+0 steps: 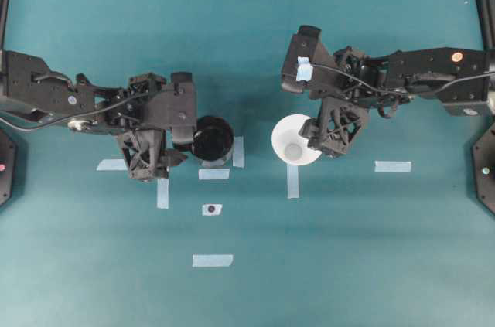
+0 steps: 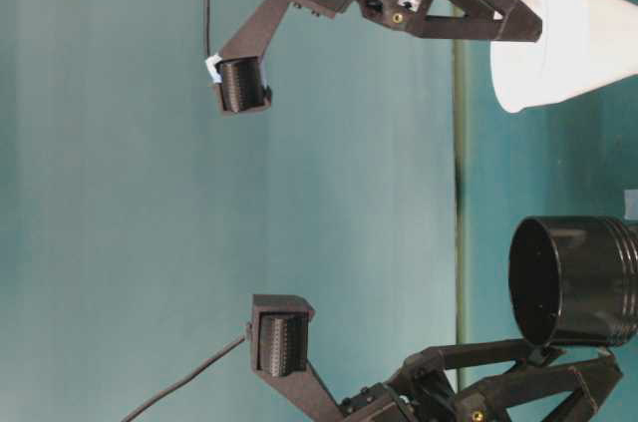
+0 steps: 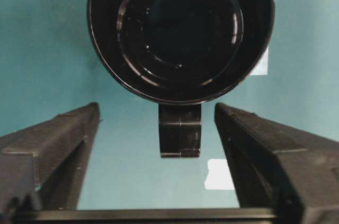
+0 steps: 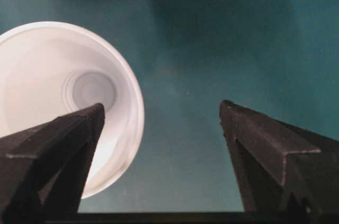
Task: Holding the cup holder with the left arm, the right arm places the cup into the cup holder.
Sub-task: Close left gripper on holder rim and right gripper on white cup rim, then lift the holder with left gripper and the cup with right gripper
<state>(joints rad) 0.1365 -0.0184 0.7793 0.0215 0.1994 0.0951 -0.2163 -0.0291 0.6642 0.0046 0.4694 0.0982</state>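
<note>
The glossy black cup holder (image 1: 213,140) stands upright left of centre, and its stubby handle (image 3: 180,136) points toward my left gripper (image 1: 179,149). In the left wrist view the handle lies between the two spread fingers of the left gripper (image 3: 157,108), with a gap on each side. The white cup (image 1: 294,141) stands upright right of centre. My right gripper (image 4: 161,106) is open over the cup's (image 4: 69,102) near rim, one finger over its mouth and the other outside. The table-level view shows the cup (image 2: 568,38) and the holder (image 2: 573,282) standing apart.
Several light blue tape strips lie on the teal table, among them one (image 1: 214,174) below the holder, one (image 1: 393,166) at the right and one (image 1: 213,260) nearer the front. A small taped dark mark (image 1: 211,209) lies below the holder. Black stands (image 1: 6,165) flank both side edges.
</note>
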